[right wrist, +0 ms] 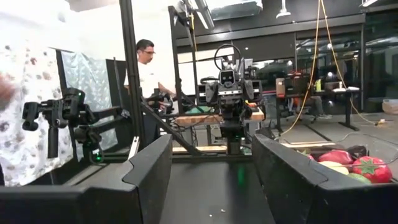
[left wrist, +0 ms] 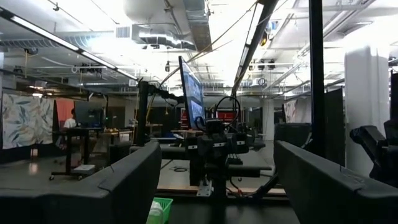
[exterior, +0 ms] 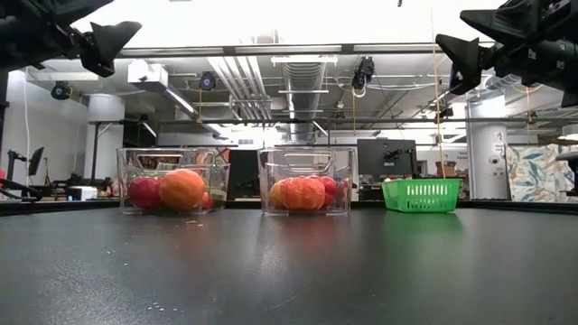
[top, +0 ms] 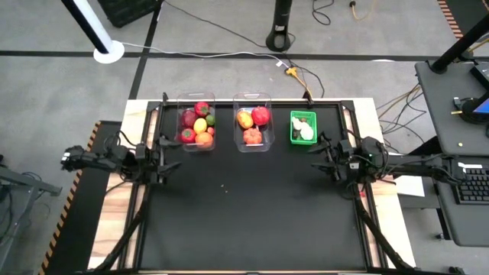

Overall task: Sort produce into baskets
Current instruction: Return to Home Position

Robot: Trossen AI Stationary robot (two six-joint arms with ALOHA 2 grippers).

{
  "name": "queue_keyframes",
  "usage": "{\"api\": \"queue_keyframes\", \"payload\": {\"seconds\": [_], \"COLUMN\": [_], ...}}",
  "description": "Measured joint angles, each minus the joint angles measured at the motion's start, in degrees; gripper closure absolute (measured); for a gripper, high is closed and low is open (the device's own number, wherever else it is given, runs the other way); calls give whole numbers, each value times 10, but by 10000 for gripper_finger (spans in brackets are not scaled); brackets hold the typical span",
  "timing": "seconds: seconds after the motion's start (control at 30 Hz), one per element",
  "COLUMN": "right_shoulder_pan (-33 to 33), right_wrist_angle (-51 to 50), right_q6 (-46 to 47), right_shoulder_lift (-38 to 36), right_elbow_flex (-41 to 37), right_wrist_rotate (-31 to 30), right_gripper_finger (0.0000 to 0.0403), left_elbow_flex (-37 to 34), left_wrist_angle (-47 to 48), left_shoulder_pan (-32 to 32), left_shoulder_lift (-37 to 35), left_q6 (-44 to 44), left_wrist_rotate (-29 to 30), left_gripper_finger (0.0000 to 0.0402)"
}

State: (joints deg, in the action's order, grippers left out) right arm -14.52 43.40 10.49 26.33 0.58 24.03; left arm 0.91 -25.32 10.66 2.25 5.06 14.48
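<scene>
Here, the left arm (top: 99, 159) and right arm (top: 412, 162) hover level over the worktop's (top: 252, 221) sides. The left pincer (top: 174, 154) is at 9 o'clock and the right pincer (top: 315, 156) at 3, each spread wide and gripping nothing. Farther back, the clear tub at 11 (top: 196, 97) and the clear tub at 12 (top: 254, 98) hold red, orange and yellow produce (top: 202, 109). The green basket (top: 303, 114) at 1 holds white garlic (top: 306, 131).
</scene>
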Motion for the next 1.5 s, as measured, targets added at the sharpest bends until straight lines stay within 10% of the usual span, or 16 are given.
{"api": "queue_keyframes", "payload": {"seconds": [0.83,1.17,1.33,1.5], "right_shoulder_pan": [27,82,135,139], "right_wrist_angle": [-150,-332,-412,-410], "right_q6": [32,-3,-33,-131], "right_shoulder_lift": [-147,-263,-263,-263], "right_elbow_flex": [0,-1,0,0], "right_wrist_rotate": [-3,-155,-325,-343], "right_gripper_finger": [190,190,190,190], "left_elbow_flex": [2,2,2,2], "left_wrist_angle": [1,2,1,5], "left_shoulder_pan": [0,0,0,0], "left_shoulder_lift": [51,72,83,92], "left_q6": [0,0,0,0], "left_wrist_rotate": [0,0,0,0], "left_gripper_finger": [109,109,109,109]}}
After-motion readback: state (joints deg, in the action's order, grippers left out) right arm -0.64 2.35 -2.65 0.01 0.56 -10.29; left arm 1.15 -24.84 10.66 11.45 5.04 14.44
